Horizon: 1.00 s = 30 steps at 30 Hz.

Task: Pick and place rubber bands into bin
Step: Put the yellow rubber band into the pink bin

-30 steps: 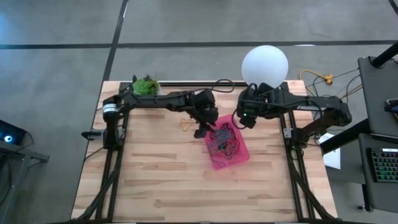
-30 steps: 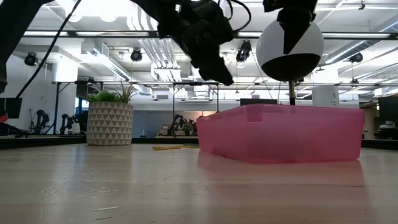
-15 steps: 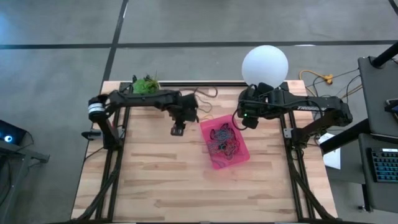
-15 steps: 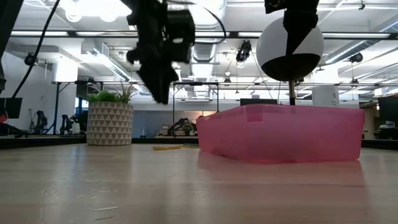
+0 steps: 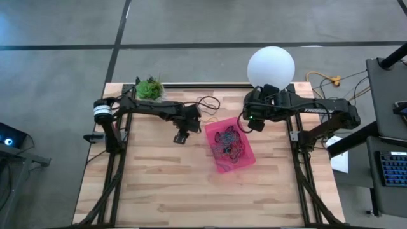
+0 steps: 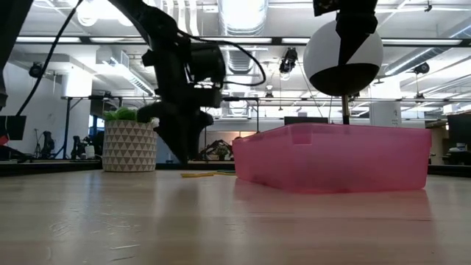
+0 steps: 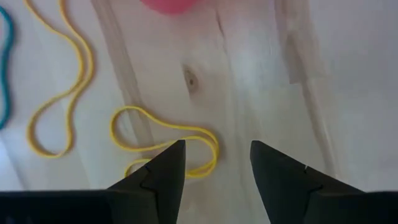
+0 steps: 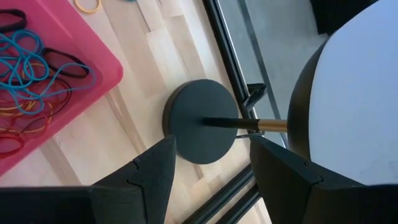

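Yellow thin rubber band (image 7: 166, 144) lies flat on wooden bench (image 5: 159, 184); our left gripper (image 7: 214, 163) fingers apart over it, empty; they may skid off w/o hooking it.

arms: two, dark, jointed | left arm (image 5: 149, 106): silver collar at base, black cable looped | fingers (image 7: 163, 175): dark, wedge-shaped

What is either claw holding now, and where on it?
Nothing. Left claw is open, empty, above a yellow rubber band on the table; right claw is open, empty.
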{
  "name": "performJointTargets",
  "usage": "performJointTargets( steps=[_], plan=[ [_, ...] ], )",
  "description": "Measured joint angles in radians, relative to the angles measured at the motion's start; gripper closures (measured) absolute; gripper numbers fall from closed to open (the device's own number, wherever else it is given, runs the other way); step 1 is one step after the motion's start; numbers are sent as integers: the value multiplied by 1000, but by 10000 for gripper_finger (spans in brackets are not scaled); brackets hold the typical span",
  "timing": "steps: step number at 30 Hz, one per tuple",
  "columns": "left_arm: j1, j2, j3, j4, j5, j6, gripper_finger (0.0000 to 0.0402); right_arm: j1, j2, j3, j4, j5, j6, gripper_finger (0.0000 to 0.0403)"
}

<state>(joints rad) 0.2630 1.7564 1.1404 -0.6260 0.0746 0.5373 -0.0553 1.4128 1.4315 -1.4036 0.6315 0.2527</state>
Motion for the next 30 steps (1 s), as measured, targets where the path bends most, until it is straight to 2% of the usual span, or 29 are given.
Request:
performJointTargets(
  steps=[12, 15, 23, 27, 30],
  plan=[
    [15, 84, 1, 1, 22, -3, 242, -4, 0, -5, 0, 0, 14, 209],
    [27, 85, -1, -2, 74, 1, 270, -4, 0, -5, 0, 0, 23, 209],
    [50, 127, -17, 6, 115, 1, 388, -4, 0, -6, 0, 0, 28, 209],
    [53, 165, -5, -55, 187, -10, 398, -4, 0, -7, 0, 0, 34, 209],
    [53, 141, -6, -91, 264, -55, 401, -4, 0, -7, 1, 0, 35, 209]
  ],
)
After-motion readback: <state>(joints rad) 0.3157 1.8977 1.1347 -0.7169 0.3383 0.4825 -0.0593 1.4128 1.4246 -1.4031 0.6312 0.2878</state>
